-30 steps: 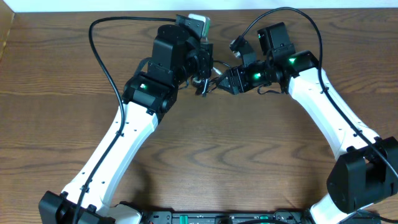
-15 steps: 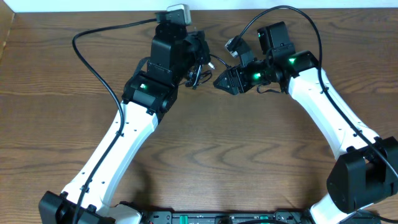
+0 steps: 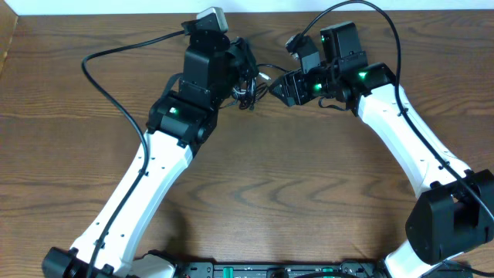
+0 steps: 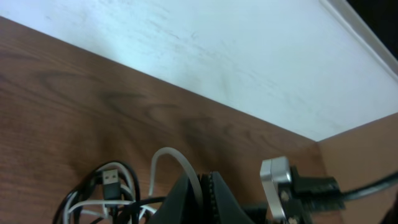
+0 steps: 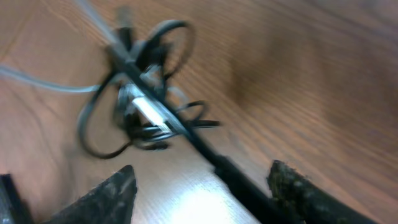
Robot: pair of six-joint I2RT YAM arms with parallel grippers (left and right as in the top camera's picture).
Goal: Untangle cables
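Left jaws tight on cables (image 4: 111,182)

Dark brown wood-grain table (image 3: 262,193), white wall (image 4: 249,56) just behind its far edge; knot of thin black and white cables (image 3: 248,83) near that edge, about mid-width; whether it touches the wood is unclear.

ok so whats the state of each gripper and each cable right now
left gripper: shut, pinching the white cable
right gripper: open, gripping nothing
white cable: held by the left gripper, tangled with the black one
black cable: tangled in the bundle, not gripped
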